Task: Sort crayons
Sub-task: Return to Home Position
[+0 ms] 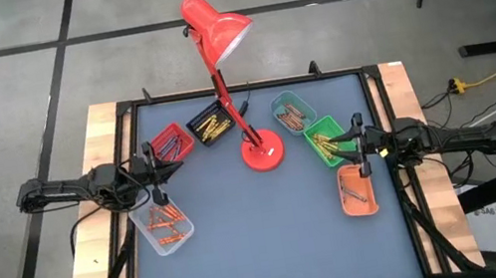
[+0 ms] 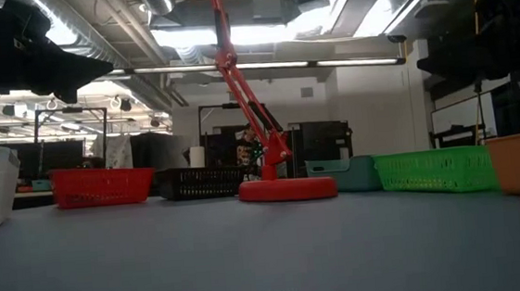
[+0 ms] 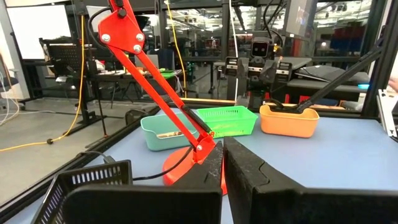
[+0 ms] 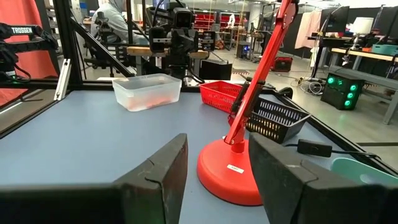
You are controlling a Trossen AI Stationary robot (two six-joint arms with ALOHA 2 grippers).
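Closest to the lens, the left gripper (image 3: pixel 223 163) has its two dark fingers pressed together, with barely a slit between them. Seen from above, with the base of the red lamp (image 1: pixel 262 152) as the middle of the clock, this gripper hangs at about 9 o'clock, between two trays on the left side of the blue-grey table (image 1: pixel 248 260).

At 8 o'clock lies the clear tray (image 1: pixel 149 238), and most of the crayons (image 1: pixel 166 223) in it are orange. Between 9 and 10 o'clock is the red tray (image 1: pixel 171 144), holding a few darker sticks. Just beside it, at 10 o'clock, the black tray (image 1: pixel 209 125) holds yellow ones. The lamp's arm leans from its base toward 12 o'clock, and the shade sits out past the far edge of the table.

Between 1 and 2 o'clock is the teal tray (image 1: pixel 283 105), with a few sticks whose colour I cannot make out. The green tray (image 1: pixel 319 129) follows at 3 o'clock, with yellowish-green sticks in it. The orange tray (image 1: pixel 350 205) lies at 4 o'clock, with at least one stick inside. Every crayon I can see lies inside a tray.

The right gripper (image 4: pixel 217 146) has its fingers spread, a clear gap between them. From above it hangs where the green and orange trays meet, between 3 and 4 o'clock.
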